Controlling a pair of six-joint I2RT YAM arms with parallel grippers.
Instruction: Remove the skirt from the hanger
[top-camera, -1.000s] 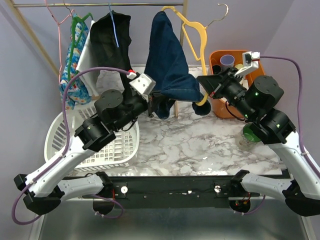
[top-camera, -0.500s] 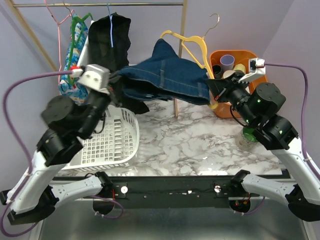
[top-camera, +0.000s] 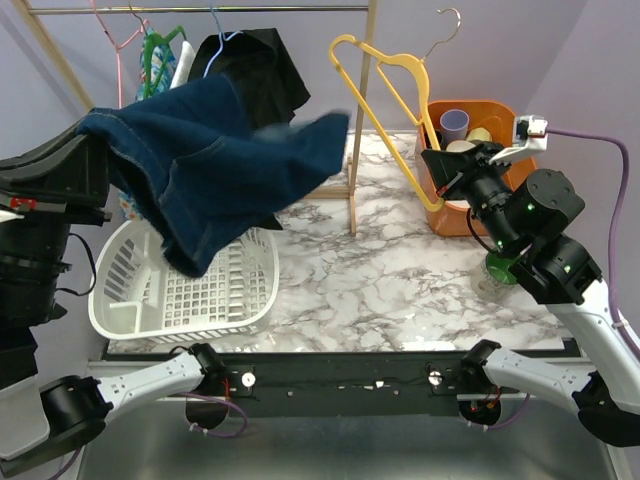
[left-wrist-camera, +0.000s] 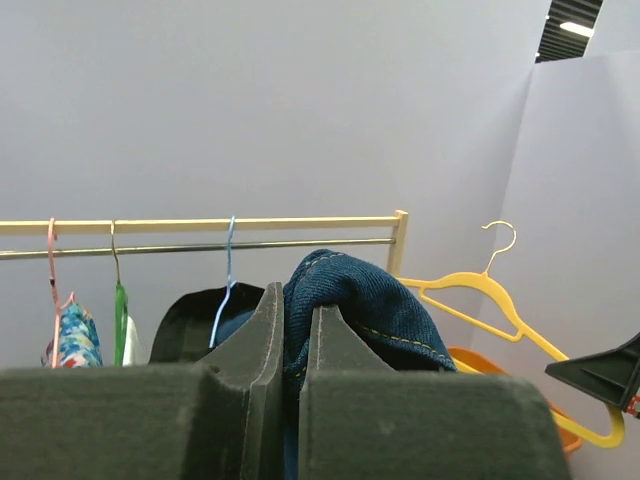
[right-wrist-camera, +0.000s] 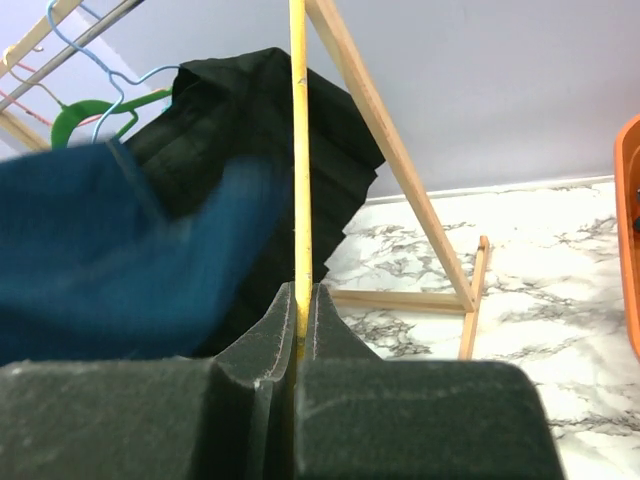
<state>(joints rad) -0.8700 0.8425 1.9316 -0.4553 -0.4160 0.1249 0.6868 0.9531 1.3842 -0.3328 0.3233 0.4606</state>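
The black garment (top-camera: 258, 72) hangs on the light-blue hanger (top-camera: 212, 52) on the rail; both also show in the left wrist view (left-wrist-camera: 190, 322) (left-wrist-camera: 226, 285) and the right wrist view (right-wrist-camera: 250, 130) (right-wrist-camera: 100, 62). Neither gripper touches them. My left gripper (top-camera: 88, 148) (left-wrist-camera: 290, 322) is shut on a navy denim garment (top-camera: 210, 160) (left-wrist-camera: 350, 295), held high at the left over the basket. My right gripper (top-camera: 434, 165) (right-wrist-camera: 298, 300) is shut on the shoulder arm of a bare yellow hanger (top-camera: 385, 72) (right-wrist-camera: 297, 150), held upright right of the rack post.
A white laundry basket (top-camera: 180, 292) sits at the left under the denim. An orange bin (top-camera: 478, 118) with cups stands at the back right, a green cup (top-camera: 497, 268) beside my right arm. The wooden rack post (top-camera: 360, 150) stands mid-table. A floral garment (top-camera: 150, 62) hangs on a green hanger.
My left arm swung up and left, pulling the denim garment fully off the yellow hanger. The yellow hanger is now bare and more upright in my right gripper.
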